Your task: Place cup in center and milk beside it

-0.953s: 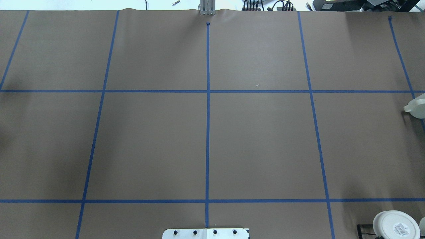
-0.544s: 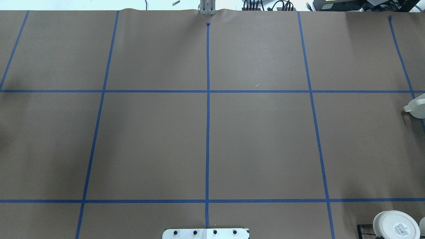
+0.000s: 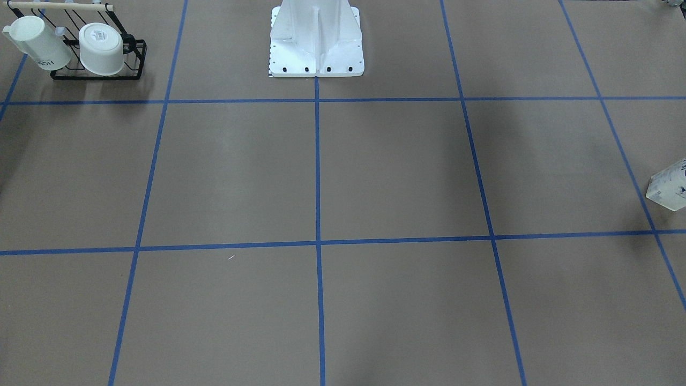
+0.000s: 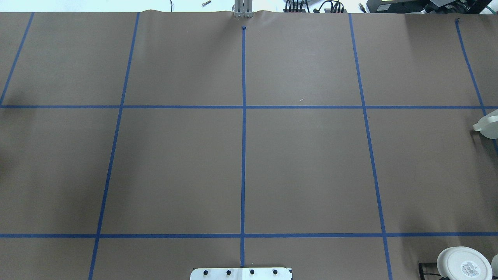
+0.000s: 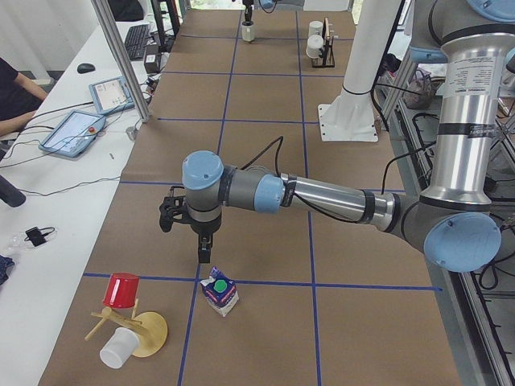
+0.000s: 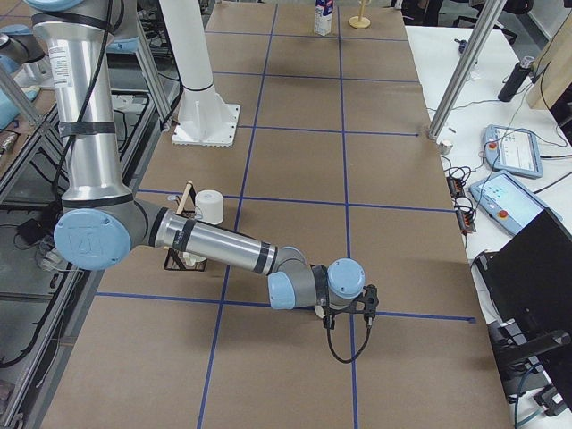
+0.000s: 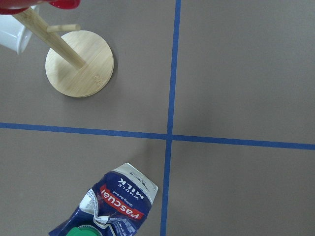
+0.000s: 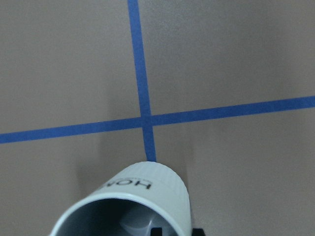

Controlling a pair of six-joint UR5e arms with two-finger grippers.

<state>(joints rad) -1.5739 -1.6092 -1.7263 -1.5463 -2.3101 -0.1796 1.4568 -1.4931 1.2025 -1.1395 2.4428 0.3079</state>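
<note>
Left wrist-mounted cam reads the milk (image 7: 115,204) best: "pascual" in white on the red band and "WHOLE MILK" on the white part, both upside down to the lens, under a dark blue, green-capped top. The carton stands just beside a tape crossing, near a wooden mug tree (image 7: 78,64). Ext. left view adds the left gripper (image 5: 203,273) hanging above the carton, apart from it; whether its fingers are apart or together can't be told.

Right wrist cam has the cup (image 8: 133,204): white smooth wall, grey inside, dark "HOME" upside down, just short of another crossing. Ext. right view shows the right gripper (image 6: 357,302) low over that spot w/ the cup mostly hidden; finger state can't be told.

Overhead catches only part of the cup at its right edge; front-facing only the carton's white base at its right edge. Both sit well apart from the center (image 4: 244,107). Front-facing also shows a black rack (image 3: 96,72) w/ two more white mugs.
</note>
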